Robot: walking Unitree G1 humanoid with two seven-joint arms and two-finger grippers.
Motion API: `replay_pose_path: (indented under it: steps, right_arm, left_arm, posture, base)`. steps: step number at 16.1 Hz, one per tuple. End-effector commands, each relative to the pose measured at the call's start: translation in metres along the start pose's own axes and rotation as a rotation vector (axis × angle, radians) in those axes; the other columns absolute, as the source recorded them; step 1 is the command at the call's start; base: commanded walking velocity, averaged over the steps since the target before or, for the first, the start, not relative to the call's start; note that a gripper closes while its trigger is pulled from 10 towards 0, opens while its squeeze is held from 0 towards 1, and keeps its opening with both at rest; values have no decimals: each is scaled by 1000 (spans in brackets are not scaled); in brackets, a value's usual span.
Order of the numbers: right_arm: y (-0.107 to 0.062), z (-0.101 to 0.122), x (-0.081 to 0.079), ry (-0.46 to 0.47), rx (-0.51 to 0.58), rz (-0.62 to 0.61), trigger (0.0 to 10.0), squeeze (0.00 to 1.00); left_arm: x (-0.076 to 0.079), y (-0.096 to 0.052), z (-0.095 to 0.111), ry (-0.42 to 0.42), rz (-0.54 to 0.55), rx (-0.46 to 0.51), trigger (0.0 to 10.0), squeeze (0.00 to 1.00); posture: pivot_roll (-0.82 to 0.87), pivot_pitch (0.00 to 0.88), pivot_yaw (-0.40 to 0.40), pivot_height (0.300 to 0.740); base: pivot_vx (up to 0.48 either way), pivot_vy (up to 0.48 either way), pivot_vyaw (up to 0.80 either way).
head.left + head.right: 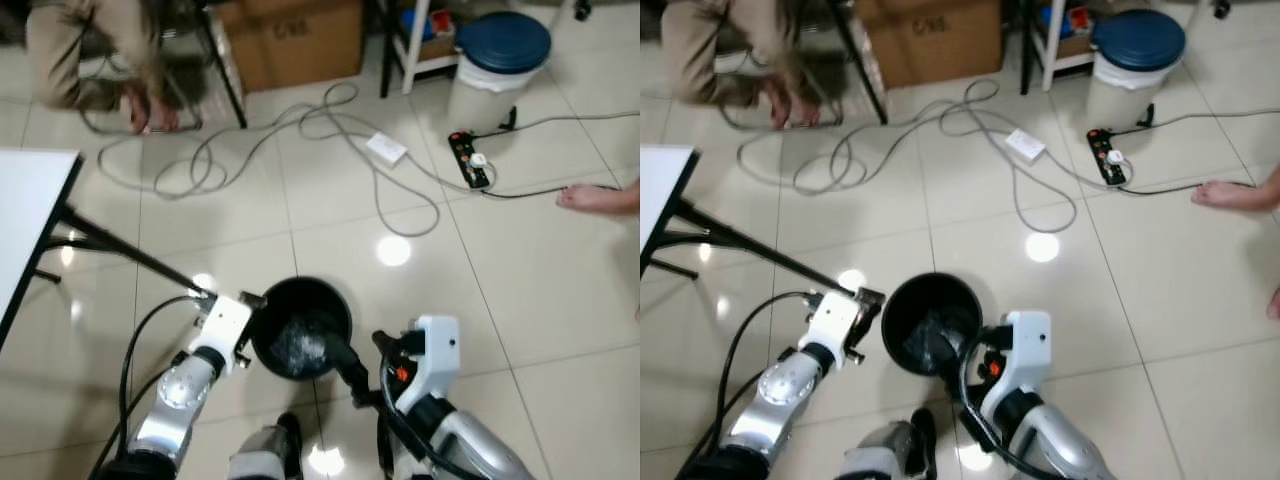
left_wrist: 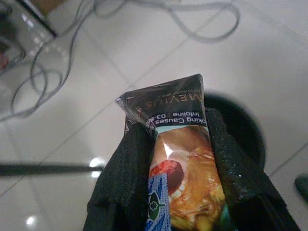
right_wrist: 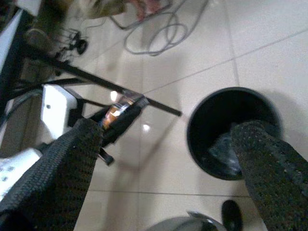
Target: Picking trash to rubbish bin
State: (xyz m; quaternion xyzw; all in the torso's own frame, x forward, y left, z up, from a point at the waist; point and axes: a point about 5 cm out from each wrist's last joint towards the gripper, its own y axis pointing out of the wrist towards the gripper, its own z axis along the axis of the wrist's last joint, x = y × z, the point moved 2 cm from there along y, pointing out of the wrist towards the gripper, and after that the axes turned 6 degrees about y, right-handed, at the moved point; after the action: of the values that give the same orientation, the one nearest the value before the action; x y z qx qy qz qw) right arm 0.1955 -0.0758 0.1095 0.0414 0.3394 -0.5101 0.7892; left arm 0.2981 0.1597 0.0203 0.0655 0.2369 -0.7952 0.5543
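A black round rubbish bin [image 1: 262,330] stands on the tiled floor just ahead of me, with crumpled clear plastic [image 1: 300,346] inside. My left gripper [image 1: 250,301] hovers at the bin's left rim, shut on a dark cigarette pack [image 2: 180,159] with a picture label; the pack [image 3: 120,107] is also seen in the right wrist view, beside the bin [image 3: 192,120]. My right gripper [image 3: 168,132] is at the bin's near right side, open, with nothing between its fingers [image 1: 345,365].
A white table [image 1: 30,210] with a slanting black leg [image 1: 130,255] is to the left. Grey cables [image 1: 330,120], a power strip [image 1: 470,158], a blue-lidded white bin [image 1: 500,60] and a cardboard box [image 1: 295,40] lie beyond. A seated person [image 1: 90,50] is at far left; a foot [image 1: 595,197] at right.
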Motion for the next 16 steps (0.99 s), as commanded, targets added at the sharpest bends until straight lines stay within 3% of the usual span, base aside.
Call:
replay_pose_path:
  steps: [1, 6, 8, 16]
  right_arm:
    - [-2, -2, -7, 13, -7, 20, 10000, 0]
    - [-2, -2, -6, 11, -9, 20, 10000, 0]
    - [-2, -2, -6, 9, -10, 18, 10000, 0]
    - [2, 1, -7, -6, -12, 31, 10000, 0]
  left_arm:
    - [0, -8, -15, 3, 1, -46, 10000, 0]
    - [0, -8, -18, 8, 4, -56, 10000, 0]
    - [2, -8, -17, -19, -2, -50, 10000, 0]
    - [15, -10, -29, 8, -47, -95, 10000, 0]
  posture:
    - [-112, 352, 112, 740]
    - [-113, 353, 112, 740]
    - [-115, 353, 112, 740]
    - [-110, 366, 113, 740]
  base:
    - [375, 0, 0]
    - [349, 0, 0]
    - [0, 0, 0]
    - [0, 0, 0]
